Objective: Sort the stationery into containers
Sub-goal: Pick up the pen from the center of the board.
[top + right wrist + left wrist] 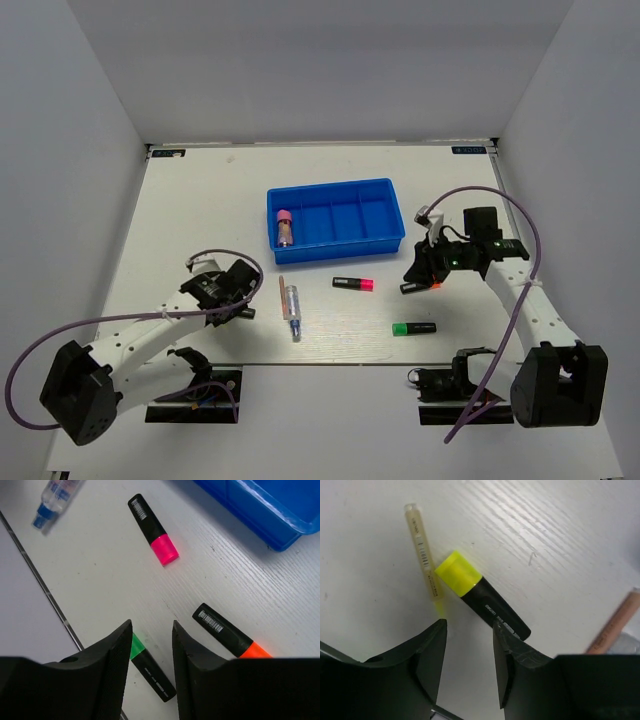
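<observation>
table (200, 200): white, faint wood grain | walls (320, 60): plain pale grey, three sides | light: even, soft shadows | far table edge: dark strip (320, 147), perhaps a metal rail

Robotics lab cell: white table (200, 215) boxed by plain grey walls (70, 150), cabled arms (150, 340) bolted at edge.

work surface: white rectangular tabletop with fine wood grain (200, 200), with one short dark scratch (532, 558) showing in the left wrist view. a thin dark edge strip (45, 587) runs along the tabletop's border in the right wrist view. plain pale grey walls (60, 120) enclose the left, far and right sides; a small dark label at the far left corner (170, 153), another small dark label at the far right corner (467, 150).
</observation>
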Action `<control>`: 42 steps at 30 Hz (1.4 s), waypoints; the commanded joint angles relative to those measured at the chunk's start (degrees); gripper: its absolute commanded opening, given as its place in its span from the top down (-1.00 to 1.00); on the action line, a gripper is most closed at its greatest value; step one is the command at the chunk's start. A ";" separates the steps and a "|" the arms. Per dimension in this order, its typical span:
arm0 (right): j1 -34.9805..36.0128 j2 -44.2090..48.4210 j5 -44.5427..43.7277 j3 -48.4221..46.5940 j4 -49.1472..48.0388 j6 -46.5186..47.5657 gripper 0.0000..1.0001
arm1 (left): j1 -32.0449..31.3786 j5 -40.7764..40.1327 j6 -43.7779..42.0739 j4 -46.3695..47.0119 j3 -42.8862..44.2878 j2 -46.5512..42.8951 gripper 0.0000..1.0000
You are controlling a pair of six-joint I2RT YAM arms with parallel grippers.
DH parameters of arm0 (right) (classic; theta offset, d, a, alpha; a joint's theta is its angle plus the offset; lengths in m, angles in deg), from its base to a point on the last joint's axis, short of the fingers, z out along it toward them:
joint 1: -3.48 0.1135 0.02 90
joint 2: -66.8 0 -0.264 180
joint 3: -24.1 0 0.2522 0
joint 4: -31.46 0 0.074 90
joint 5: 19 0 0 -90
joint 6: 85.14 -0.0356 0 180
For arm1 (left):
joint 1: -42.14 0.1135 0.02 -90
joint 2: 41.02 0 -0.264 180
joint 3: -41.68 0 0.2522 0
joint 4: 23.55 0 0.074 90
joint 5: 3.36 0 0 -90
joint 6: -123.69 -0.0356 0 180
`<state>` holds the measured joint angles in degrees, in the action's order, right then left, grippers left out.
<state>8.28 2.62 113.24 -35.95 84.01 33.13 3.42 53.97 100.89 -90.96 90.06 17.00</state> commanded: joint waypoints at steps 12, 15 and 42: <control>4.08 -0.68 1.18 0.40 -1.87 11.54 -0.36 | 1.54 0.50 24.47 3.90 1.51 12.37 -0.25; 4.43 -0.33 1.36 1.46 -2.13 12.33 -0.36 | 2.33 0.50 26.05 4.78 2.74 14.93 -0.23; 5.40 -2.08 1.18 0.84 2.43 23.58 -0.79 | -3.12 -5.66 -1.43 -0.67 22.85 12.21 1.00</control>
<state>13.19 1.24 111.67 -33.83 83.51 53.87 0.84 50.85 109.04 -90.11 107.93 32.87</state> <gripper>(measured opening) 0.891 0.419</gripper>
